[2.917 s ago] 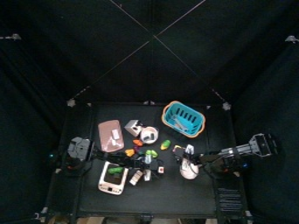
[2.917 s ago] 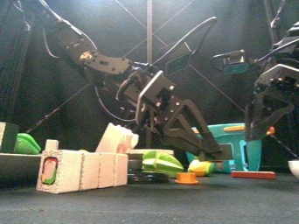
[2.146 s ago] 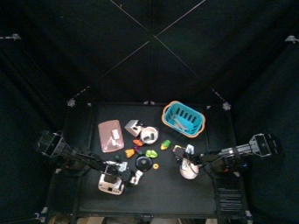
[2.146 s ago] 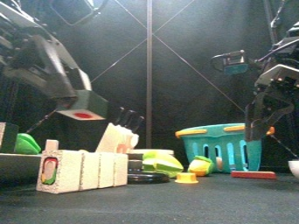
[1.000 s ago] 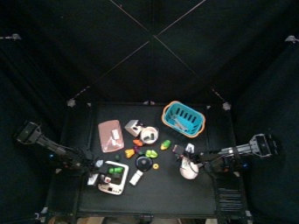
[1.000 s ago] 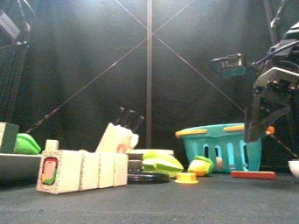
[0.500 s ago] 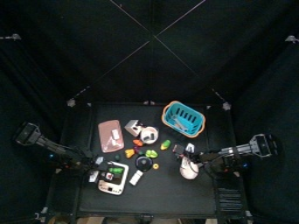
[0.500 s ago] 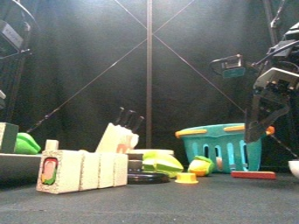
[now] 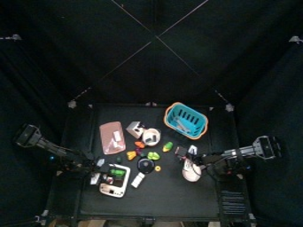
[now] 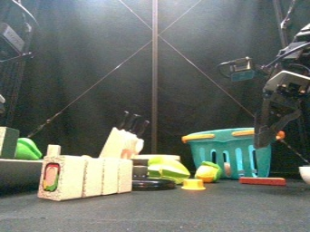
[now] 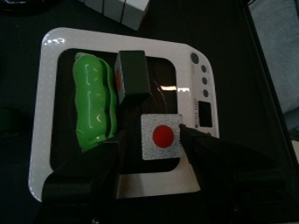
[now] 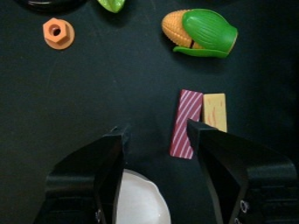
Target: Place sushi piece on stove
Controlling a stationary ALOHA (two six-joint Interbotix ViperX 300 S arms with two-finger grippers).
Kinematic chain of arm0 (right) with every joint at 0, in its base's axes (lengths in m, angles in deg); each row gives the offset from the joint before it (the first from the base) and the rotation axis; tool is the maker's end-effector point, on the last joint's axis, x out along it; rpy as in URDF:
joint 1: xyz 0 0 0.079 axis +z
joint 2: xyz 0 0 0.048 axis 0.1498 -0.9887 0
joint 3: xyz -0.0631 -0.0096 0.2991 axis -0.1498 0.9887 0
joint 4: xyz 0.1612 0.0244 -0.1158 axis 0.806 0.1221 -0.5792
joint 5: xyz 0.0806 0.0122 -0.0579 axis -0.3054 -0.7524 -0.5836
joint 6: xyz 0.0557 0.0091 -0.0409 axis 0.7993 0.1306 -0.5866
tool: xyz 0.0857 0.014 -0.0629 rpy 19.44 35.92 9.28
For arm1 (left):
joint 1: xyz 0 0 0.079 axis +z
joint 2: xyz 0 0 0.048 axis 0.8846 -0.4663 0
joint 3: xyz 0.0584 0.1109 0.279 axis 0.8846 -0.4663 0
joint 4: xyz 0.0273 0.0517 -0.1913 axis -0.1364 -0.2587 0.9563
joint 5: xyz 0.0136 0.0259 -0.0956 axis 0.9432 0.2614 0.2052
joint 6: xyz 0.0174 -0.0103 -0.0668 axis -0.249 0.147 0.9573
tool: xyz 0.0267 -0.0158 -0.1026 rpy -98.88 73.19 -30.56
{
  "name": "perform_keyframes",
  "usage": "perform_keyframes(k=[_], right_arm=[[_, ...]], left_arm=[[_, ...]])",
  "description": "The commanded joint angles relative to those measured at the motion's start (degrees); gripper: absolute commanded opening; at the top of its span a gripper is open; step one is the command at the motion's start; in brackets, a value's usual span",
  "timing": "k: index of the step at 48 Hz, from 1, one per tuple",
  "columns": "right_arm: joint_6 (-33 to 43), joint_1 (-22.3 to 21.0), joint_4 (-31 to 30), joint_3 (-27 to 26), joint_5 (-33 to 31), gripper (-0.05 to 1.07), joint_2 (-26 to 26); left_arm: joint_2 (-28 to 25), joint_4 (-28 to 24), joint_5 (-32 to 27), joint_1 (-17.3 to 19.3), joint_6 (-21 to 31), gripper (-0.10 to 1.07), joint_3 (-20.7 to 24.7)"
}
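Sushi piece [image 11: 160, 136], white with a red centre, is sitting on the stove [image 11: 59, 105] at the desk's front-left, beside a green pod [image 11: 90, 98]. Left gripper [image 11: 158, 162] is hovering just over it, jaws spread, not gripping. Right gripper [image 12: 162, 144] is hanging spread above a striped block [image 12: 186, 122] and white bowl [image 12: 140, 203].

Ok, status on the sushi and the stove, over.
Left gripper open, jaws either side of sushi piece. Sushi piece sits on stove beside green pod. Right gripper open by white bowl. Nothing blocking.
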Motion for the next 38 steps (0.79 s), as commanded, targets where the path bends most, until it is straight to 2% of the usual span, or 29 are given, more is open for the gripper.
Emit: perform_keyframes(k=[1, 28, 38], right_arm=[[-0.09, -0.18, 0.0, -0.35, 0.18, 0.88, 0.7], [0.0, -0.09, 0.26, -0.79, 0.18, 0.88, 0.7], [-0.18, 0.18, 2.64, -1.67, 0.0, 0.87, 0.79]], left_arm=[[-0.09, 0.09, 0.44, 0.09, -0.09, 0.88, 1.14], [-0.09, 0.0, 1.23, 0.09, -0.09, 0.87, 1.58], [0.26, -0.26, 1.14, 0.09, -0.26, 0.87, 2.9]])
